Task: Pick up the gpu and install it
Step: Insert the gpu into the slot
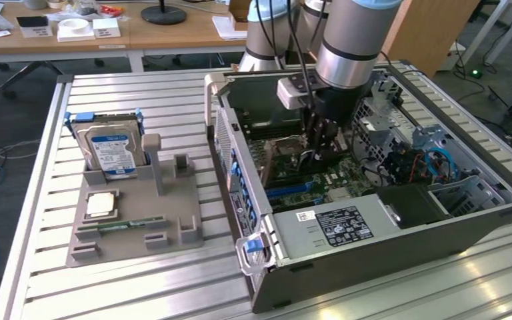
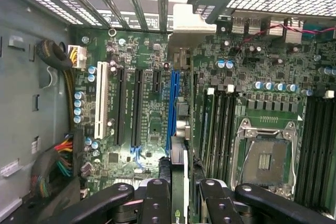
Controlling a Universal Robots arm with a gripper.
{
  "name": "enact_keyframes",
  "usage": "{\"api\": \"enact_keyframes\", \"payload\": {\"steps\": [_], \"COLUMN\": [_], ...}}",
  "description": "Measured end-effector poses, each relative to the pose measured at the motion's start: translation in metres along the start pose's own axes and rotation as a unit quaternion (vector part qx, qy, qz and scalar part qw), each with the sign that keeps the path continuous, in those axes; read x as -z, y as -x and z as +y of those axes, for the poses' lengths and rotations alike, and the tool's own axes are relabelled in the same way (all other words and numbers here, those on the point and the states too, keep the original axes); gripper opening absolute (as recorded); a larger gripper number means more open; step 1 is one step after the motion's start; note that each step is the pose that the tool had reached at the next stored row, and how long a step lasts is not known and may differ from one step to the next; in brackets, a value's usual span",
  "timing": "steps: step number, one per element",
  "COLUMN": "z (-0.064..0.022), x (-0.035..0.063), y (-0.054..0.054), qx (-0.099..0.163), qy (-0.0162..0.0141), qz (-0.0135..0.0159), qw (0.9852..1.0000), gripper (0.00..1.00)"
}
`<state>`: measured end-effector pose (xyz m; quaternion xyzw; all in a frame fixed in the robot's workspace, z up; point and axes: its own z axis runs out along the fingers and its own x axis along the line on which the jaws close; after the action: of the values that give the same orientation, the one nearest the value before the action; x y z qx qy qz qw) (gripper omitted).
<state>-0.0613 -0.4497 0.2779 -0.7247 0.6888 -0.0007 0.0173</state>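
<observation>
Claw [image 2: 184, 186] is partly closed, pinching the gpu [image 2: 178, 169] from both sides; black fingers [image 2: 156, 203] sit flat against each face of the card, which shows edge-on between them. The gpu is in the air inside the open computer case [image 1: 372, 247], over the motherboard [image 2: 149, 119], not seated yet. Its lower edge runs in line with the long blue slot [image 2: 173, 98] and looks just above it; can't tell if it touches. Step in hand, by my read, is lining up and lowering the card into that slot. To do it well: keep the card upright and parallel to the blue slot, not drifting toward the black slot [image 2: 137, 103] beside it. Point the bracket end at the slot covers [image 2: 131, 3] on the case's back wall. Come straight down with even pressure along the whole edge; any tilt will likely jam one end. Cable bundle [image 2: 55, 161] lies well to the side, no real snag risk. Arm [image 1: 349, 47] comes in from the far side of the counter [image 1: 131, 293], with the last link pointing straight down into the case and the claw [image 1: 319, 148] vertical over the board's middle. On the exterior view's left, well apart from the case, a grey holder [image 1: 131, 243] carries a hard drive [image 1: 112, 152].
</observation>
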Motion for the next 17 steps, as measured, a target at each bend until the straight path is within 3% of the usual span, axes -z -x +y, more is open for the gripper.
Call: {"api": "enact_keyframes", "payload": {"steps": [17], "z": [0.0095], "x": [-0.0068], "y": [-0.0019], "qx": [0.001], "qy": [0.0001], "qz": [0.0000], "qw": [1.0000], "gripper": [0.26]}}
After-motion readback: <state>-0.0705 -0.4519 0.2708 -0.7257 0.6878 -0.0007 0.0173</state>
